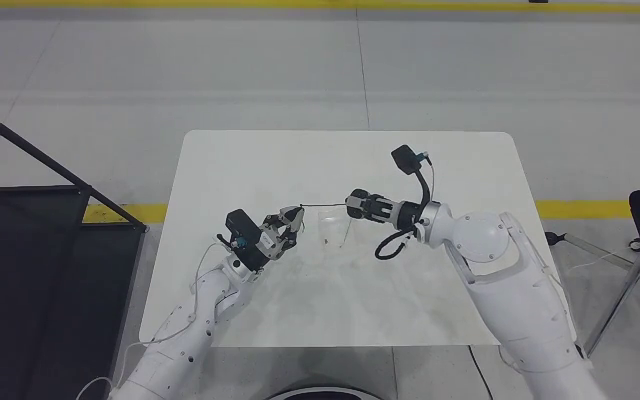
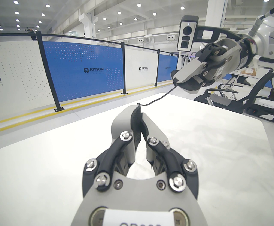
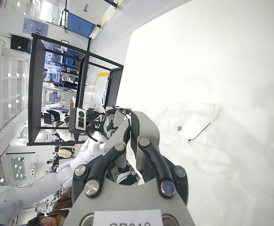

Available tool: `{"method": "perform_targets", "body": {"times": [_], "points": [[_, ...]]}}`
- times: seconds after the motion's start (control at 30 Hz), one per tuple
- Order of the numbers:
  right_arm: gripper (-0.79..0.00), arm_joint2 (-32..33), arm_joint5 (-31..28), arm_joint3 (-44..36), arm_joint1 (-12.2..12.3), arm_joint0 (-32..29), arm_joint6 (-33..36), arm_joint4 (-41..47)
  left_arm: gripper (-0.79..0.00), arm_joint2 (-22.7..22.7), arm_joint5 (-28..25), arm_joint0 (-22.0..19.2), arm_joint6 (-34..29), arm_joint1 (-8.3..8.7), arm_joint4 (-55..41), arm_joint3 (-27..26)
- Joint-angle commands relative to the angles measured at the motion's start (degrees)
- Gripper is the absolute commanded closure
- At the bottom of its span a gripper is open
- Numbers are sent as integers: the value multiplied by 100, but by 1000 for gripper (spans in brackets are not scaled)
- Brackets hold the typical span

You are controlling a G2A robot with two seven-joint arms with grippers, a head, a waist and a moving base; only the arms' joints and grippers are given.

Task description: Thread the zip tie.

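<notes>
Black zip tie [image 1: 322, 206] spans left claw [image 1: 296, 214] and right claw [image 1: 351, 203], both clamped.

This is a large industrial hall used as a robot lab: far beyond the jaws of the left gripper [image 2: 138, 113] stands a fence [image 2: 81, 70] of blue and white perforated panels on black posts, with yellow lines [image 2: 25, 115] painted on the grey floor before it and rows of ceiling lamps [image 2: 139, 5] above. Past the jaws of the right gripper [image 3: 131, 119] are a black metal frame [image 3: 32, 89], white shelving [image 3: 8, 85] and another white robot arm [image 3: 55, 105] (small and far off), and the white table [image 2: 214, 139] under both pairs of jaws is a plain work surface.
</notes>
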Motion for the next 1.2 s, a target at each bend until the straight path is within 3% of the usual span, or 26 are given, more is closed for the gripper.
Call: {"method": "perform_targets", "body": {"times": [0.0, 1.17], "points": [[0, -1, 9, 6, -1, 3, -5, 10, 0, 0, 0, 0, 0, 0, 0, 0], [0, -59, -3, 74, -19, 68, -2, 98, 0, 0, 0, 0, 0, 0, 0, 0]]}}
